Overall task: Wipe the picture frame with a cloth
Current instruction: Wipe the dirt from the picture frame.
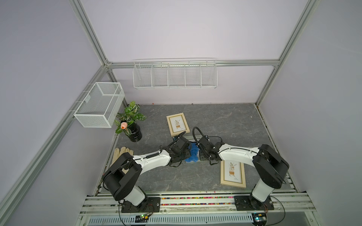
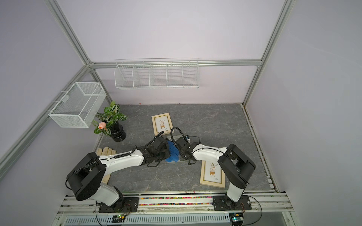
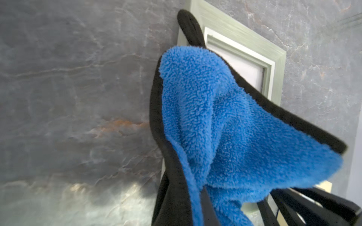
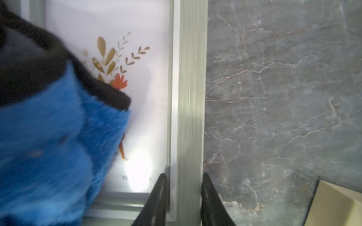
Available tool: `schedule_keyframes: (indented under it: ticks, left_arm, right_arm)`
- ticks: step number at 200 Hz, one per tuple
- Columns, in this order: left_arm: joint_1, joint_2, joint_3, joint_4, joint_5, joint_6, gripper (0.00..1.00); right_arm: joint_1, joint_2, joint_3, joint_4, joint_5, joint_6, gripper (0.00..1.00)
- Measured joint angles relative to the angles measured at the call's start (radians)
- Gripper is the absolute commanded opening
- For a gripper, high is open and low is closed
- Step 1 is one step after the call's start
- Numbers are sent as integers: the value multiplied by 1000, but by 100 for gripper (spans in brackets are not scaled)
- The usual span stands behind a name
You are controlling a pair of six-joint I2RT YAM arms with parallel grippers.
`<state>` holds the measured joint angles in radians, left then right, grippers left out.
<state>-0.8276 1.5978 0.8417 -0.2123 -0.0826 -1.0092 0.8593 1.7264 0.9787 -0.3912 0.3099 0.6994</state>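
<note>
A grey-green picture frame [image 4: 191, 97] with a plant print lies flat mid-table, mostly covered in both top views [image 1: 201, 156] [image 2: 181, 159]. The blue plush cloth [image 1: 193, 154] [image 2: 173, 153] with a dark edge is bunched on its glass. My left gripper [image 1: 185, 151] is shut on the cloth [image 3: 215, 127], and the fabric hides its fingers in the left wrist view. My right gripper [image 4: 184, 185] is shut on the frame's side rail, one finger on the glass side and one on the table side. The cloth [image 4: 49, 146] covers part of the print.
Two beige picture frames lie on the table, one at the back [image 1: 177, 124] and one front right [image 1: 233, 174] beside my right arm. A plant in a black vase [image 1: 133, 129] and a beige glove [image 1: 121, 152] sit left. Wire baskets [image 1: 100, 106] [image 1: 175, 75] hang on the walls.
</note>
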Motion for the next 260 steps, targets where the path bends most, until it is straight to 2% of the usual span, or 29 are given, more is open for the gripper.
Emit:
schedule_keyframes:
  ticks: [22, 52, 78, 109, 149, 181, 222, 242, 260]
  left_arm:
    - [23, 101, 116, -24, -17, 28, 0]
    - [115, 216, 257, -45, -29, 79, 0]
    - [154, 290, 370, -63, -36, 123, 0]
    - [118, 305, 390, -79, -44, 136, 0]
    - [44, 398, 497, -84, -4, 136, 0]
    - [69, 374, 456, -81, 0, 143, 0]
    - [142, 201, 265, -97, -39, 167, 0]
    - [135, 142, 202, -99, -50, 170, 0]
    - [95, 106, 150, -84, -48, 157, 0]
  right_arm:
    - [0, 0, 0, 0, 0, 0, 18]
    - [0, -2, -2, 3, 0, 0, 17]
    - [0, -3, -4, 4, 1, 0, 17]
    - [0, -3, -4, 4, 3, 0, 17]
    - [-1, -3, -4, 2, 5, 1, 18]
    - [-4, -3, -4, 1, 6, 0, 17]
    - [-3, -3, -4, 12, 0, -10, 17]
    - [-3, -1, -3, 11, 0, -13, 17]
    - [-3, 0, -1, 9, 0, -16, 17]
